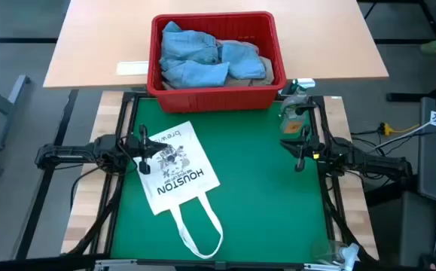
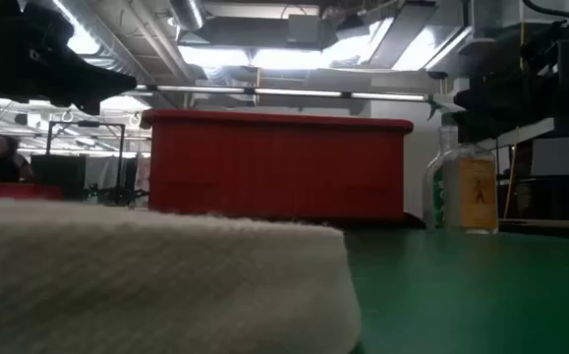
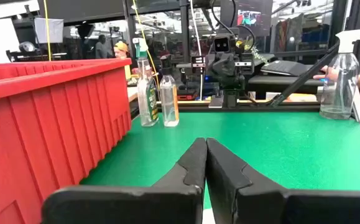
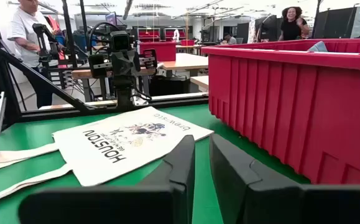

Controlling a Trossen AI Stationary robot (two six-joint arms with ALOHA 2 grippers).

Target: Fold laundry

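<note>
Light blue denim jeans (image 1: 195,56) lie bunched in the red basket (image 1: 214,98) at the table's far side, with a tan cloth piece (image 1: 260,72) against the basket's right wall. A white tote bag printed HOUSTON (image 1: 176,169) lies flat on the green mat, its straps toward the near edge. My left gripper (image 1: 148,154) hovers level over the bag's left edge, shut (image 3: 206,149). My right gripper (image 1: 299,154) hovers over bare mat at the right, its fingers a narrow gap apart (image 4: 202,146) with nothing between them. Both point toward the table's middle.
Two bottles (image 1: 296,105) stand at the basket's right near corner, close to my right gripper. Another spray bottle (image 3: 338,81) stands on the mat's right side. Bare green mat (image 1: 263,196) lies between the tote bag and my right arm. People stand in the room behind.
</note>
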